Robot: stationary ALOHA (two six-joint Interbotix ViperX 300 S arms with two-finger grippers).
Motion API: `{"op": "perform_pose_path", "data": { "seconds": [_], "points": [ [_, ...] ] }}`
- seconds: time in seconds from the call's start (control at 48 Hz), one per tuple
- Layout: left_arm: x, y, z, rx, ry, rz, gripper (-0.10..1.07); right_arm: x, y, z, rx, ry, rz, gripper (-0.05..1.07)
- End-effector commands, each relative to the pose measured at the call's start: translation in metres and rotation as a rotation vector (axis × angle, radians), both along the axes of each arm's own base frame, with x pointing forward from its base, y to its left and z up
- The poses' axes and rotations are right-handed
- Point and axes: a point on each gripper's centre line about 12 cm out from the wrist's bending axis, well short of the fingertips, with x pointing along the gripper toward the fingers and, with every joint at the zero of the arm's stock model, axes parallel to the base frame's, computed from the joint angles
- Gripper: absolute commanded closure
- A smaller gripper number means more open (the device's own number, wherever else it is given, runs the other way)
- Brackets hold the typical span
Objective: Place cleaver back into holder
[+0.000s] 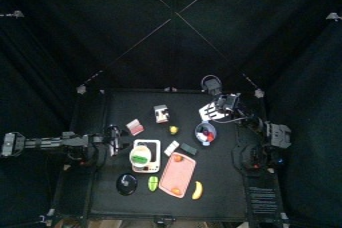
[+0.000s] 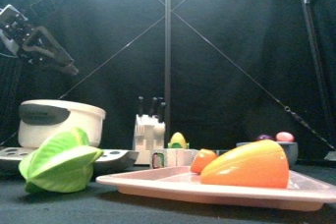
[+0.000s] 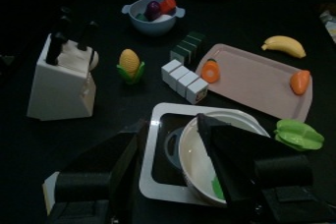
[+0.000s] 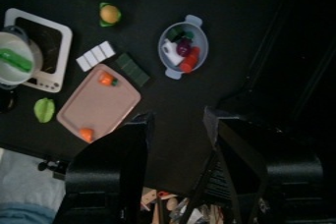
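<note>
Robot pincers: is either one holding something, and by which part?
No, nothing is held. The left pincer stands open above the white cooker, and the right pincer stands open high over the table with nothing between its jaws.

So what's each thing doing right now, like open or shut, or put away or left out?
cleaver: in the holder
holder: standing upright, dark handles sticking out
pink tray: flat, with orange pieces on it
bowl: upright, fruit inside
left gripper: jaws open, holding nothing
right gripper: jaws open, holding nothing
</note>
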Motion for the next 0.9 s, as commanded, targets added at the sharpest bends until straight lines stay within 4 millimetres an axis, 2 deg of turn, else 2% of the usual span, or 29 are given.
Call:
{"op": "perform_pose_path", "data": {
  "seconds": [0.0,0.188,0.271,0.458,0.667,0.812,0.875],
  "points": [
    [0.002,0.001,0.005,0.001,-0.012,0.003,0.14,-0.008,0.008,-0.009,-0.001,0.045,0.023,0.21],
    [0.002,0.001,0.004,0.001,-0.012,0.003,0.14,0.004,0.017,-0.042,0.017,0.159,0.076,0.21],
    [0.002,0.001,0.004,0.0,-0.012,0.002,0.14,0.006,0.02,-0.05,0.011,0.163,0.095,0.21],
    [0.001,0.001,0.003,0.001,-0.009,0.003,0.14,0.014,0.025,-0.063,-0.033,0.063,0.162,0.21],
    [0.001,0.0,0.002,0.001,-0.006,0.001,0.14,0.0,0.031,-0.09,-0.041,0.014,0.199,0.21],
    [0.002,0.0,0.004,0.002,-0.015,0.0,0.14,0.0,0.042,-0.103,-0.084,-0.167,0.215,0.21],
    [0.002,0.001,0.004,0.002,-0.018,0.001,0.14,0.004,0.05,-0.115,-0.101,-0.253,0.261,0.21]
  ]
}}
